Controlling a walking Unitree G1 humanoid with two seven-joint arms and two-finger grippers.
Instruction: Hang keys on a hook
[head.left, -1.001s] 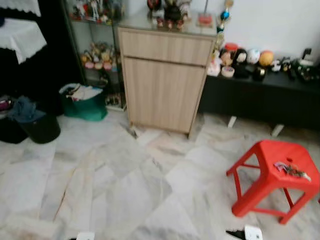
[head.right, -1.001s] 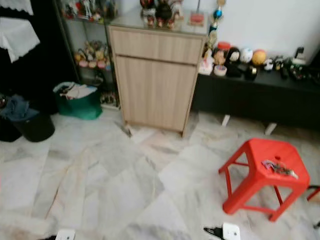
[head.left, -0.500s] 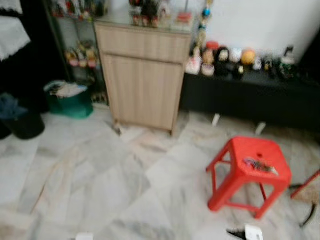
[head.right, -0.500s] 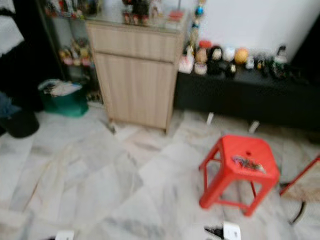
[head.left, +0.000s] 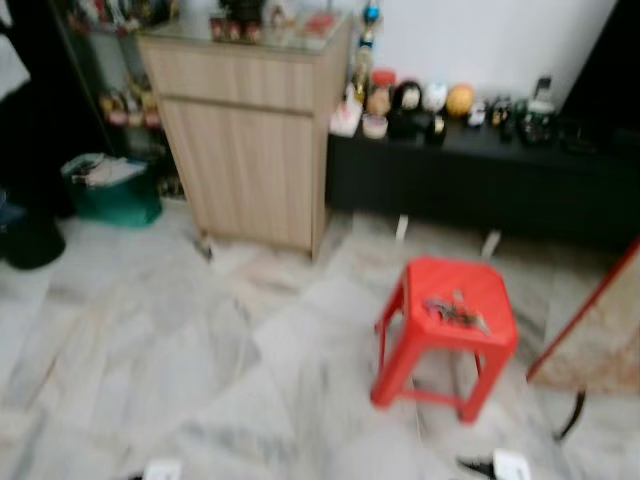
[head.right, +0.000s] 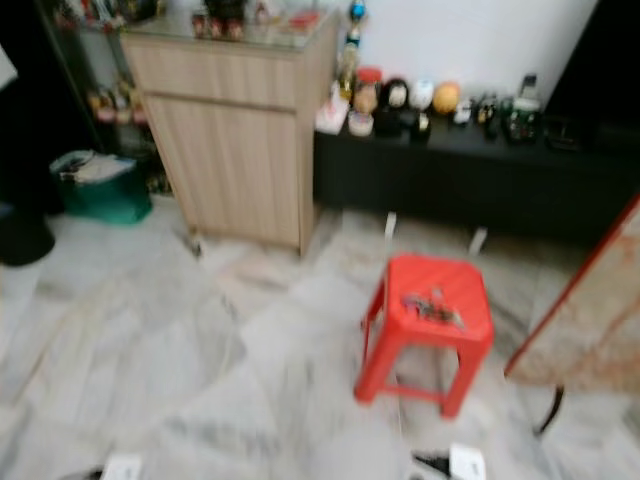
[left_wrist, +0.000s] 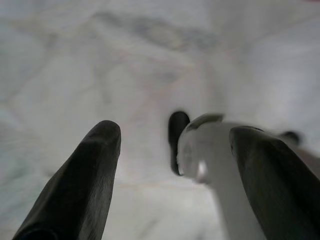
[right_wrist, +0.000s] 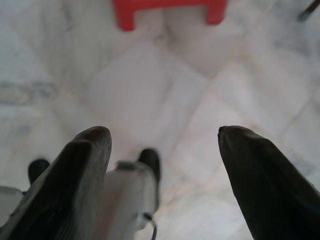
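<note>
Approach step. Keys on stool, well ahead of fingers. Left gripper, right gripper hang open, empty. Next: close in, reach w/ right, pinch keys.

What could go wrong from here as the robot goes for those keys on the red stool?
1. The keys lie loose on the light red stool; a careless reach could knock them off or tip it.
2. The head views are blurred, so the robot could misjudge where the keys lie.
3. A tilted board and a dark table leg sit close beside the stool and could snag a foot.
</note>
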